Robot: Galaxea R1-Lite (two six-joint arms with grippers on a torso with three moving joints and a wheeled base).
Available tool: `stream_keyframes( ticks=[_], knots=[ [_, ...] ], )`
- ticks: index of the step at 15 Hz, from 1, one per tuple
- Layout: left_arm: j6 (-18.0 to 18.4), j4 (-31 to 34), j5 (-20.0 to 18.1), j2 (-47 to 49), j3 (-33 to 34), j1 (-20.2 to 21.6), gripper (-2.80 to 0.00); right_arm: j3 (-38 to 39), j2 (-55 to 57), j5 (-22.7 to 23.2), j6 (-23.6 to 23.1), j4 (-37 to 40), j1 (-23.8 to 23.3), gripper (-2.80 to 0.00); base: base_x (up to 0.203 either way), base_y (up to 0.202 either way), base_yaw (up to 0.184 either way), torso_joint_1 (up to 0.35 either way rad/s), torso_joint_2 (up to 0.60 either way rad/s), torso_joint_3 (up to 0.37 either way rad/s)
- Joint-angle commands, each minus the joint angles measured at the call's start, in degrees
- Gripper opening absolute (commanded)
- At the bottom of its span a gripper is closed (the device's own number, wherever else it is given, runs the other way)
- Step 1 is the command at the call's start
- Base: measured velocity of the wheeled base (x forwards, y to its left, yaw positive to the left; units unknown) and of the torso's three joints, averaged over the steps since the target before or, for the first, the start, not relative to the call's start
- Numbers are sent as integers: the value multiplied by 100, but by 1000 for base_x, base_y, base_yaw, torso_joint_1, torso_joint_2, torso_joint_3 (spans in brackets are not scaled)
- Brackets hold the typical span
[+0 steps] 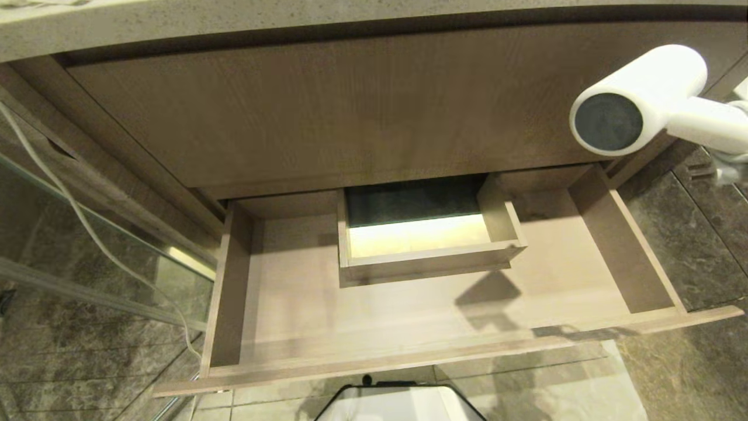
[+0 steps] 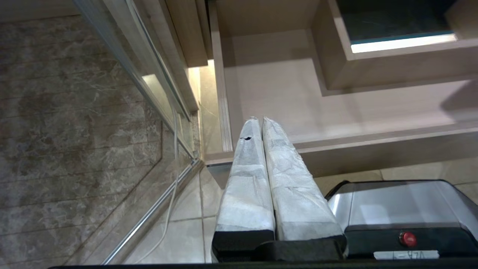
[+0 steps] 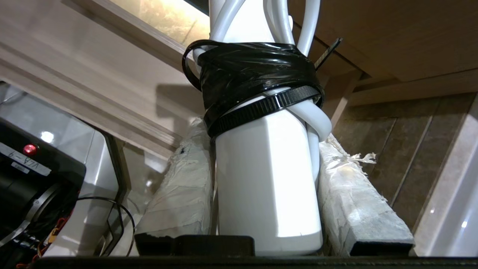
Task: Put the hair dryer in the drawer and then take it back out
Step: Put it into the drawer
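The hair dryer [image 1: 637, 99] is white with a grey round end and hangs in the air at the upper right, above the drawer's right side. In the right wrist view my right gripper [image 3: 261, 134] is shut on its handle [image 3: 267, 186], one taped finger on each side. A black tie [image 3: 257, 74] bundles the white cord just past the fingers. The drawer [image 1: 409, 362] is pulled out wide, light wood, with nothing lying on its floor. My left gripper [image 2: 261, 119] is shut on nothing, hanging low by the drawer's front left corner [image 2: 214, 158].
A boxed cut-out [image 1: 429, 245] sits at the drawer's back middle. A taller wood panel [image 1: 350, 117] and stone counter edge [image 1: 292, 17] rise above it. A glass panel and loose white cable [image 1: 87, 228] stand at the left. My base [image 1: 397, 403] is under the drawer front.
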Motion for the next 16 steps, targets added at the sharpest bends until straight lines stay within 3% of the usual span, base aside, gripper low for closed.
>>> stream_keyframes(
  ticks=[1,6,11,16],
  knots=[
    [-2,-7,-1,0,-4,0,-280,1,-4,8,-24,23,3,-280,0,0,0,21,290,271],
    [-2,-7,4,9,0,0,-280,77,-25,-1,-24,23,-1,-280,0,0,0,93,111,204],
    [-2,-7,4,1,-2,0,-280,260,-89,-1,-21,18,-162,-280,0,0,0,38,31,41],
    [-2,-7,4,0,0,0,-280,579,-182,-1,-24,25,-276,-280,0,0,0,-122,211,113]
  ],
)
